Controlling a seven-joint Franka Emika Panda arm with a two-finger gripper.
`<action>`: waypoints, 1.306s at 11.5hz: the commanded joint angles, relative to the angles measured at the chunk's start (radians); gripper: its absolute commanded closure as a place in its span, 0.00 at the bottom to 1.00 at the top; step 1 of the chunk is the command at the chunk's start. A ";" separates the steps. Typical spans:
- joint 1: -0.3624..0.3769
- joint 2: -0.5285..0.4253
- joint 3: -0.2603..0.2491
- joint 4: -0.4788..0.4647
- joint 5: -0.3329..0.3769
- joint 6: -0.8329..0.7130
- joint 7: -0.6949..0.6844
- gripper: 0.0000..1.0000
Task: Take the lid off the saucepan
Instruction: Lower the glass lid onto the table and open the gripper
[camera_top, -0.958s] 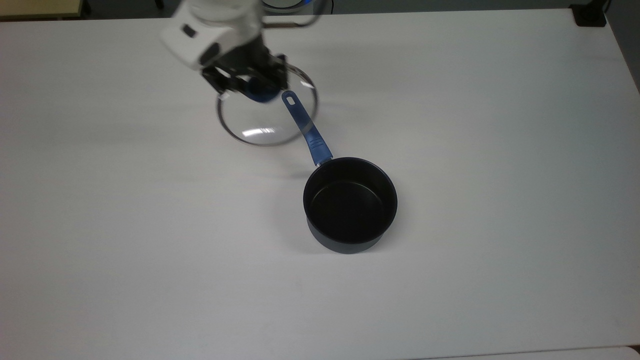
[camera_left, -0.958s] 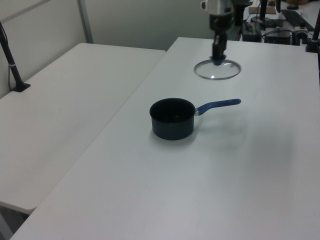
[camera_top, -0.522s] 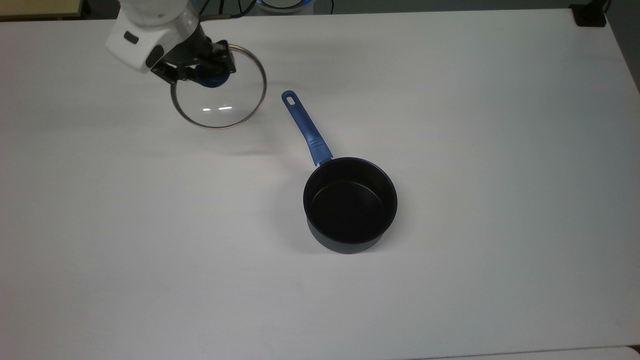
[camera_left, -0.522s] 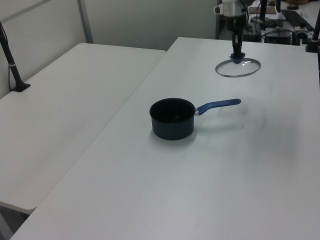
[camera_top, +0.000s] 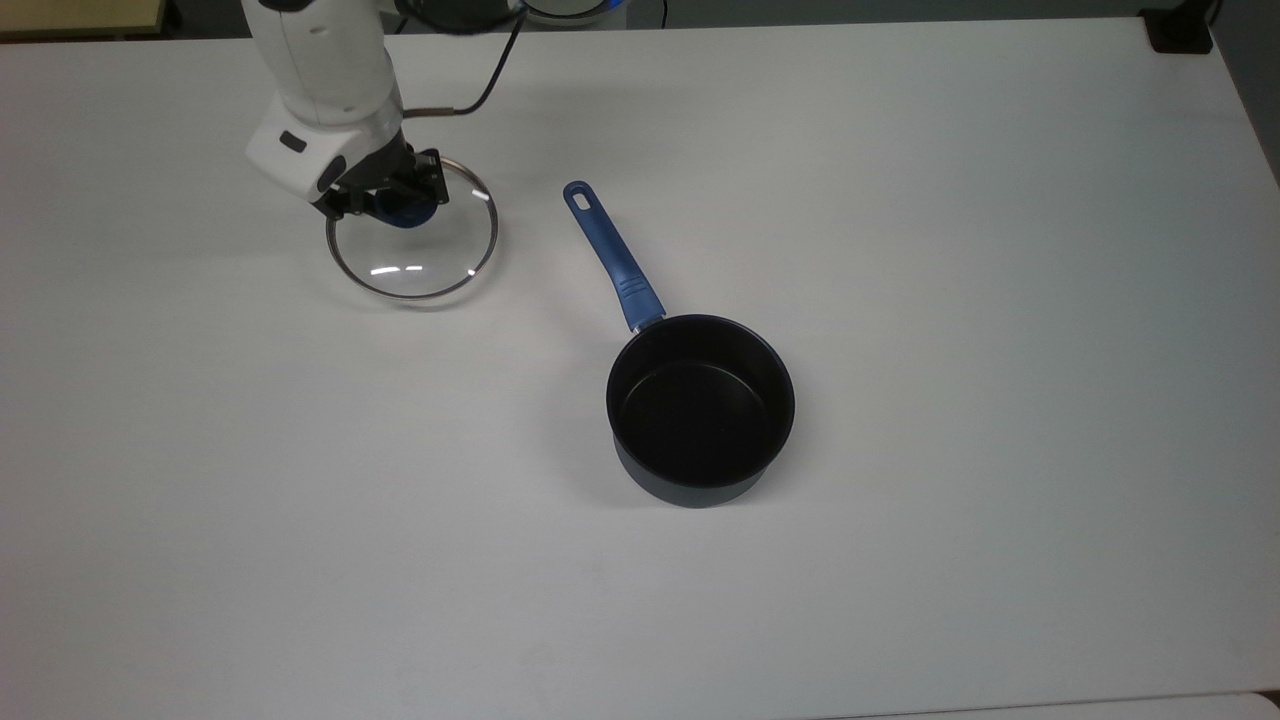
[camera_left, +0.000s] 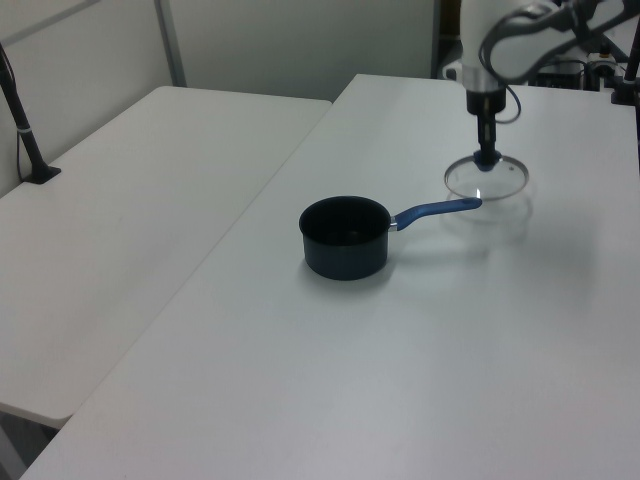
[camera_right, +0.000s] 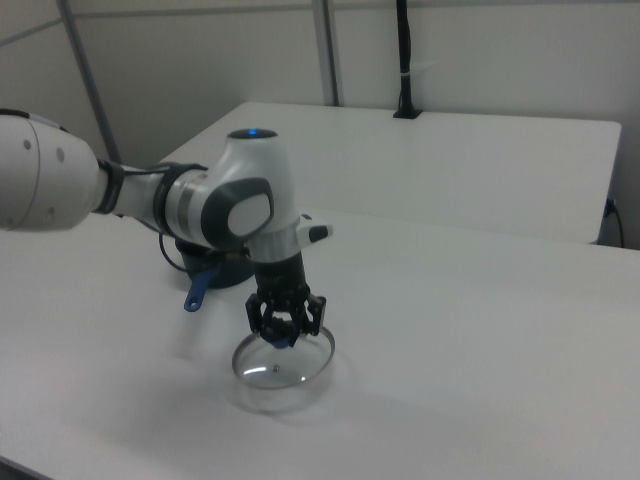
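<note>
The gripper (camera_top: 392, 205) is clamping its two fingers on the blue knob (camera_top: 400, 213) at the centre of the lid (camera_top: 412, 240), and in the right view the gripper (camera_right: 285, 325) is pointing straight down with the glass disc hanging level beneath it. The lid is being held low over the table (camera_top: 900, 200); a faint shadow beneath it in the right view suggests it is just above the surface rather than resting on it, though contact cannot be ruled out.

Taking the saucepan (camera_top: 700, 408) as the landmark, the lid is well clear of it: in the top view it is sitting beyond the tip of the long blue handle (camera_top: 612, 255), off to the top view's left, with bare table between the lid's metal rim and the handle's end. In the left view the lid (camera_left: 486, 179) is lying just behind the handle tip. The saucepan itself is standing open, its black inside fully exposed.

The removal proper therefore looks done, and the step in hand is the set-down. The next move calls for a short, gentle lowering until the rim is bearing evenly on the table, then parting the fingers and lifting straight up so the knob is not dragged and the glass is not knocked.
</note>
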 joint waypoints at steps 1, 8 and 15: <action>-0.023 -0.012 0.005 -0.070 -0.049 0.078 -0.010 1.00; -0.040 0.022 0.005 -0.062 -0.060 0.089 0.037 0.00; -0.012 -0.067 0.048 0.341 -0.008 -0.446 0.401 0.00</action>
